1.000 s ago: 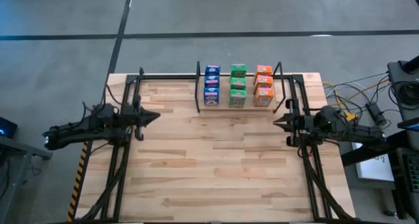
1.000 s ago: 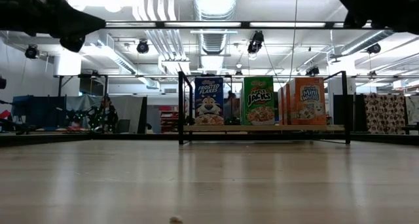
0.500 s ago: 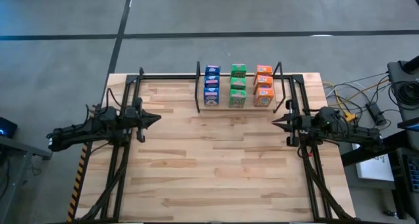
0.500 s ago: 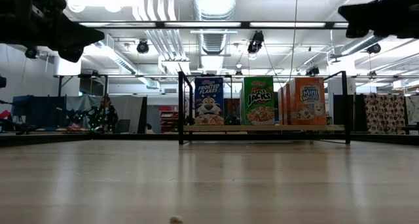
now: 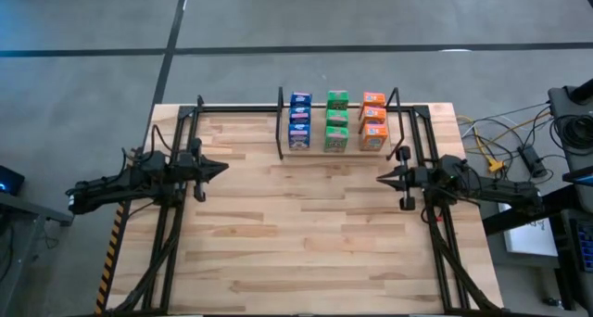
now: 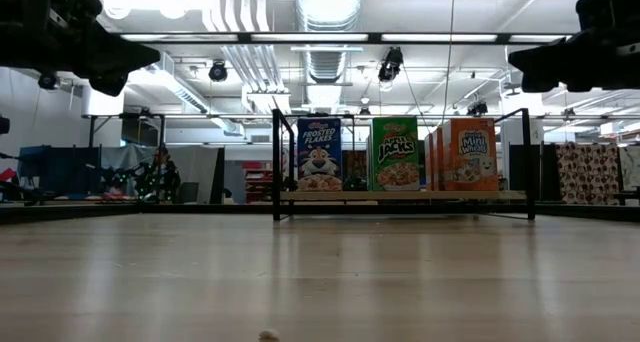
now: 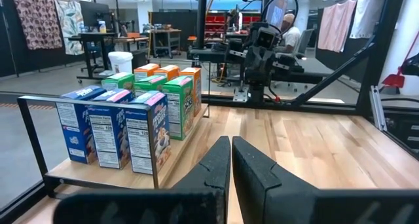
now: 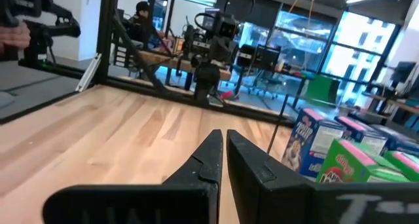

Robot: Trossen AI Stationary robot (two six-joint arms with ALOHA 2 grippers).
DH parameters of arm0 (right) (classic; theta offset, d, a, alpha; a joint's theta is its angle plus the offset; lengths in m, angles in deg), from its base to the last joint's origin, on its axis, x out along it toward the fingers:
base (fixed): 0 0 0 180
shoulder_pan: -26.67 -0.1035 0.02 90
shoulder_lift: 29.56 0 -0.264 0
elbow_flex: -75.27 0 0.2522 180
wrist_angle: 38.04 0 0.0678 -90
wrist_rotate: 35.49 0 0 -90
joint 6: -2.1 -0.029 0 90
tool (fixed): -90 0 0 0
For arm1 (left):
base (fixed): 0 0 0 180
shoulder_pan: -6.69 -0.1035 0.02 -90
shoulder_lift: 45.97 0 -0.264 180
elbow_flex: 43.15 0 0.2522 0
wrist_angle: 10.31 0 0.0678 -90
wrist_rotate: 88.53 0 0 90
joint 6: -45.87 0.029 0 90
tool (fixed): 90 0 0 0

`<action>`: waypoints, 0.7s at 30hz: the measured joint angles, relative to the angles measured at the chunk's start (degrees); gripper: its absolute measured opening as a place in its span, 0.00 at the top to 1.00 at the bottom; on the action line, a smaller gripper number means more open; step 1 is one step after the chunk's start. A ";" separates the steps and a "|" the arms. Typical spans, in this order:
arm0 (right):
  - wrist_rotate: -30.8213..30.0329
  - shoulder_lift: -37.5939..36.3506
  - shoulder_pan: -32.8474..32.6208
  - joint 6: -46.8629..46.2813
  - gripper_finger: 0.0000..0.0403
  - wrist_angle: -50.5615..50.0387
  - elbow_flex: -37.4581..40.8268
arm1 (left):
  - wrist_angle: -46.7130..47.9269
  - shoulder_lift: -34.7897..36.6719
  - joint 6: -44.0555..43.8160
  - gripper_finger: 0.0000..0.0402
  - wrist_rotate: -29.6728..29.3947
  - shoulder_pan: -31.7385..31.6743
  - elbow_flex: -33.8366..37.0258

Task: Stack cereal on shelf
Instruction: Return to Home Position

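Note:
The cereal stands upright on the shelf [image 6: 400, 195] at the table's far edge, in three rows: blue boxes [image 5: 299, 120], green boxes [image 5: 336, 120] and orange boxes [image 5: 373, 120]. The low view shows the front blue [image 6: 319, 154], green [image 6: 396, 154] and orange [image 6: 462, 154] boxes. My left gripper [image 5: 222, 167] hovers shut over the table's left side, level, pointing right. My right gripper [image 5: 380, 179] hovers shut over the right side, pointing left. Both are well short of the shelf and hold nothing.
Black side frames [image 5: 171, 215] [image 5: 435, 234] run along the table's left and right edges. Bare wooden tabletop [image 5: 306, 234] lies between the two grippers and toward the near edge. A person [image 8: 141, 14] sits in the room beyond the table.
My right gripper has sunk and crept a little toward the table's left and near edges, rolling slightly; it stays shut. My left gripper dropped a little at first and then kept still. The cereal boxes have not moved.

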 joint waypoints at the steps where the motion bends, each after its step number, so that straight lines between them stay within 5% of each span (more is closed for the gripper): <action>1: 0.00 0.08 0.00 -0.74 0.97 -0.01 0.00 | 0.00 0.00 0.01 1.00 -0.01 0.00 0.00; 21: -0.20 0.58 0.00 7.40 0.97 -0.89 0.04 | -0.01 -0.29 -5.34 1.00 -0.02 0.01 0.00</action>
